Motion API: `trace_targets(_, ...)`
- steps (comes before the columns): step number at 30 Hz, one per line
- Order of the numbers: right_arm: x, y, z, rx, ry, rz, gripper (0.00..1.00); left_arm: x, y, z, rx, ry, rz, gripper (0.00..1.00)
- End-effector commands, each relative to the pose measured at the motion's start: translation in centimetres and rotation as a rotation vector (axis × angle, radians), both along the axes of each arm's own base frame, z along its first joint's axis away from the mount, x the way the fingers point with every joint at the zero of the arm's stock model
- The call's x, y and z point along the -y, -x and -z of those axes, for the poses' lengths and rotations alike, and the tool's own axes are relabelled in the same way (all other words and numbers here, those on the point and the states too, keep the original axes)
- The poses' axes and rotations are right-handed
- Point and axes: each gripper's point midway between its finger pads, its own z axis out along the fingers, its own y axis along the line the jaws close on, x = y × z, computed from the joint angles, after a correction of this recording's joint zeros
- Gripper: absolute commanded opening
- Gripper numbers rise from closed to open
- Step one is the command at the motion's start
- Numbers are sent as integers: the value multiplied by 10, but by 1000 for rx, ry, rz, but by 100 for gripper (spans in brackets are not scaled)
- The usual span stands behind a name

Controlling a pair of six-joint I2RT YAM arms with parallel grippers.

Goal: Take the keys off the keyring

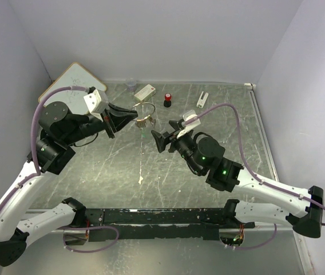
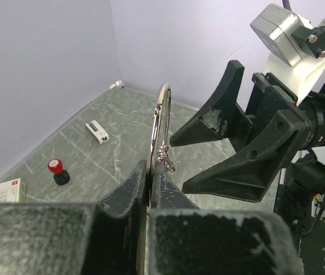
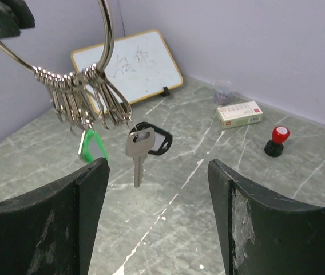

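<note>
Holding the keyring [image 3: 109, 41] aloft over the tabletop's [image 1: 117, 169] far middle in tightly closed left gripper [image 1: 134, 116], keys [image 3: 138, 153] dangling below. Facing it close by with right gripper [image 1: 158, 141] spread wide, gripping nothing.

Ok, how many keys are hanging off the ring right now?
3, all hanging from the clips: a bare silver key in front, a black-headed key just behind it, a green-headed key beneath the thickest bunch. More may be hidden among them.
</note>
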Motion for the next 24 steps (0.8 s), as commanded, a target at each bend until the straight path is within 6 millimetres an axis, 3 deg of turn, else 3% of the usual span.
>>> trace_targets(1,0,1,-21,59,-64,-8,70,0,15,-24,42,54,54,7)
trace_targets(14,-11,-3,-23,93,-66,-18,70,2,27,-30,51,82,110,7)
trace_targets(24,-12,-4,-24,99,-67,-14,64,1,33,-34,57,100,124,7)
